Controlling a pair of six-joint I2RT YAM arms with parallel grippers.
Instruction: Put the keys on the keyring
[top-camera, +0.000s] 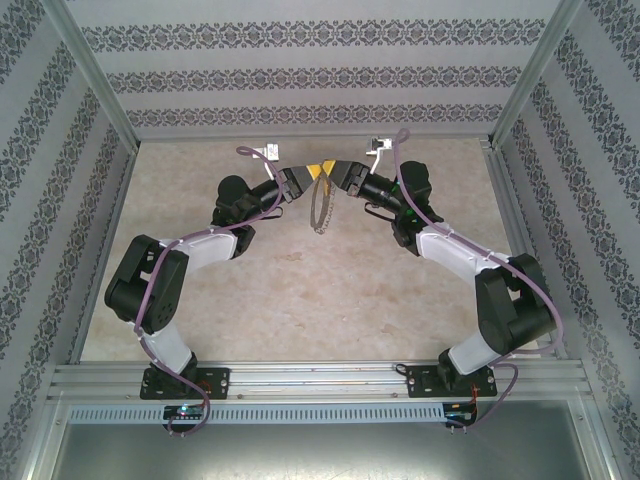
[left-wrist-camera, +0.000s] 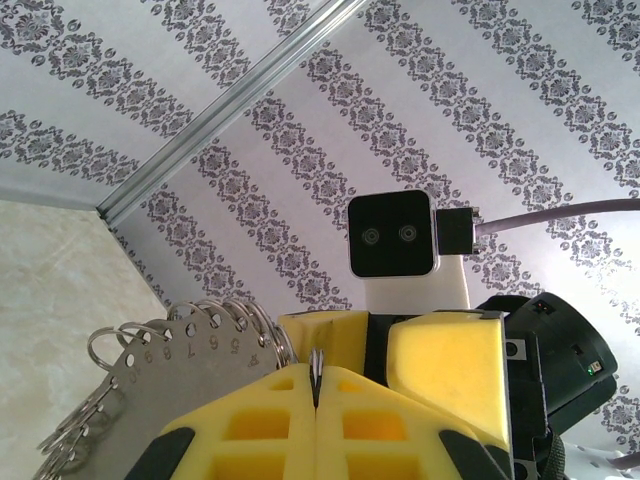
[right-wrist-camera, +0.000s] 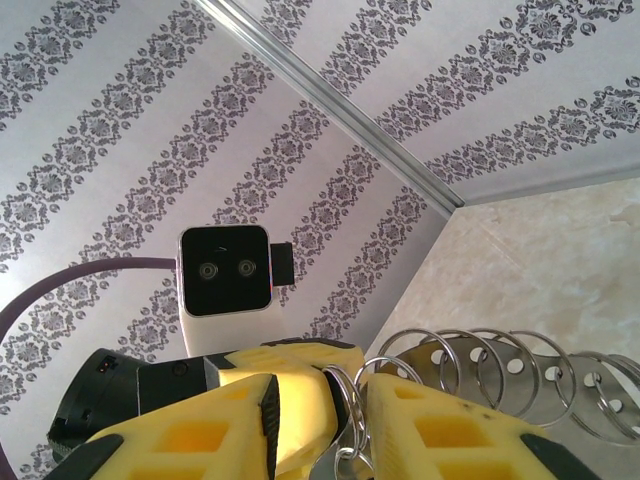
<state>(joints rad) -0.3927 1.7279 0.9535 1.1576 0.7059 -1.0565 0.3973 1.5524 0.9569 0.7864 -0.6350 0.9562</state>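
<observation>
The keyring (top-camera: 320, 205) hangs above the counter (top-camera: 300, 300): left fingers (left-wrist-camera: 290, 388) closed on its rim, right fingers (right-wrist-camera: 305, 395) narrowly apart around one loop (pinching it or not, I cannot tell)

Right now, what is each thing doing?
Keyring: up in the air, hanging upright.
Left gripper: jaws shut on the keyring.
Right gripper: jaws apart around one of its rings; grip unclear.
</observation>
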